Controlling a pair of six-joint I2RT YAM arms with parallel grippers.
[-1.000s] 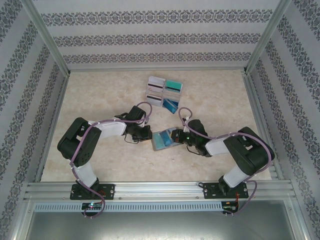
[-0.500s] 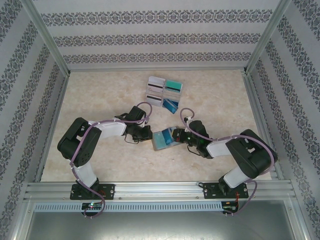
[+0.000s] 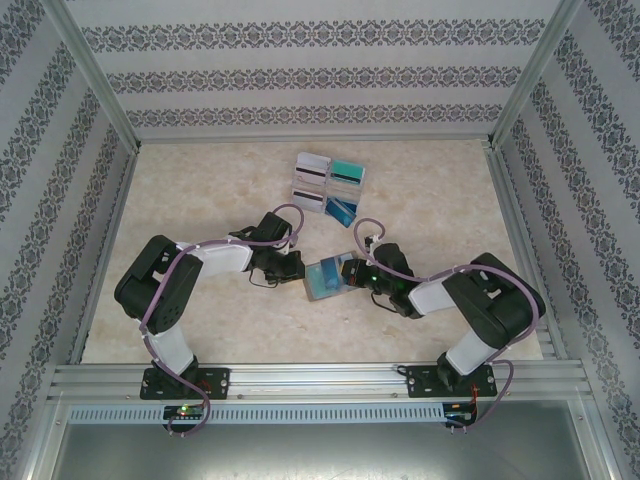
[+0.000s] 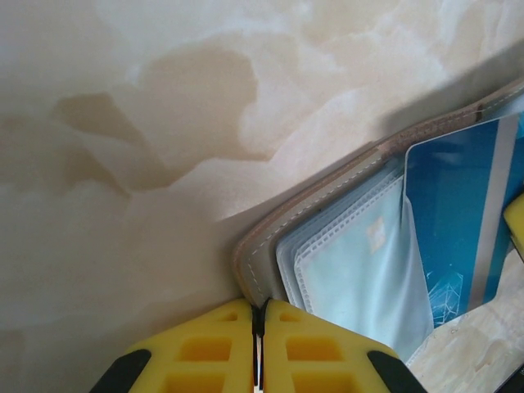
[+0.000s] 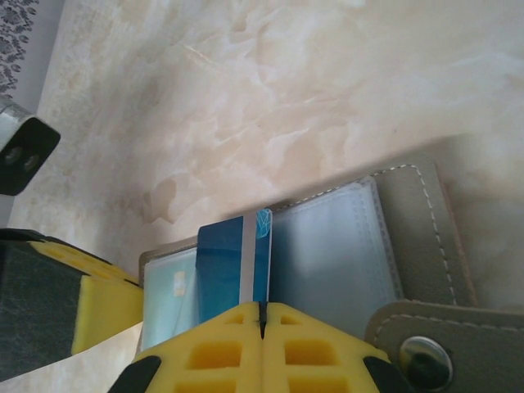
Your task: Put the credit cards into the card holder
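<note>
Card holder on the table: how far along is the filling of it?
Done: the card holder lies open, and a pale card seems tucked in a sleeve. In hand: the left gripper pins its edge; the right gripper pushes a blue card into a sleeve. Left: the cards in the rack.

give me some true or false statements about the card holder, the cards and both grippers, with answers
1. The card holder is open. True.
2. The left gripper hangs open over the rack. False: it is shut on the card holder's edge.
3. The right gripper is pushing a blue card. True.
4. The rack holds no cards. False: white, teal and blue cards sit in it.
</note>
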